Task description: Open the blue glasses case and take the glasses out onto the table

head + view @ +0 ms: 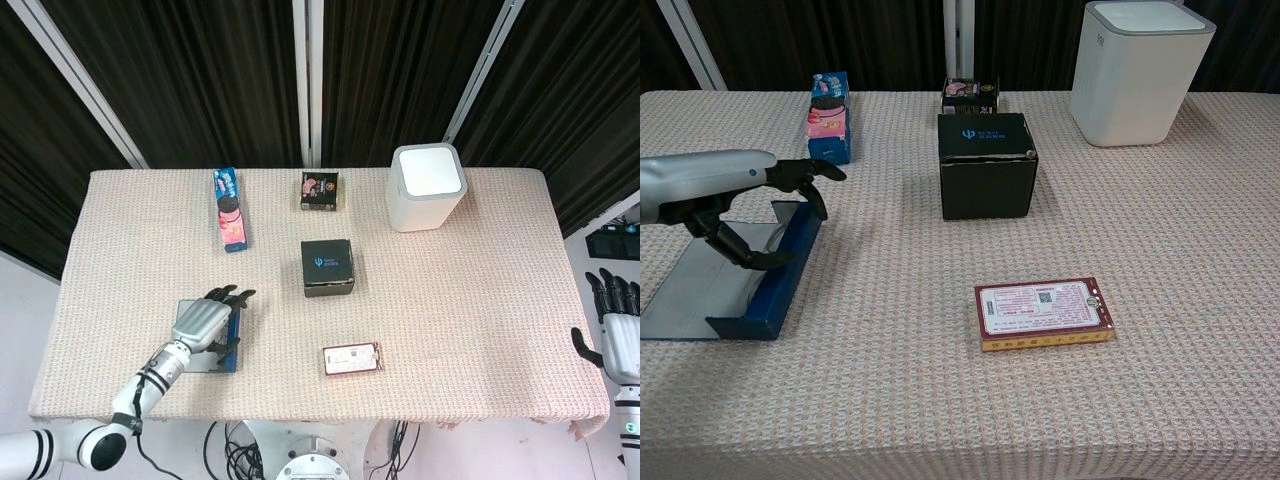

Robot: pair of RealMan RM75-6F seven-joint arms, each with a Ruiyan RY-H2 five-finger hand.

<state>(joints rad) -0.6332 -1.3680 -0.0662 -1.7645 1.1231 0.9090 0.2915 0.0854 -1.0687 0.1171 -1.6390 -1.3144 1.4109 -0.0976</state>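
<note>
The blue glasses case (pixel 780 285) lies near the table's front left, seen as a blue side wall with a flat grey surface (pixel 695 290) beside it; in the head view the case (pixel 228 358) is mostly covered. Part of the glasses' rims shows inside. My left hand (pixel 735 190) hovers low over the case (pixel 205 322), fingers (pixel 805 170) stretched past its far end and the thumb (pixel 745 248) reaching to the blue side wall. I see nothing gripped in it. My right hand (pixel 620 320) hangs off the table's right edge, fingers spread, holding nothing.
A black box (pixel 986 165) stands mid-table, with a red flat box (pixel 1043 313) in front of it. At the back are a cookie pack (pixel 828 115), a small dark box (pixel 971 94) and a white bin (pixel 1145 70).
</note>
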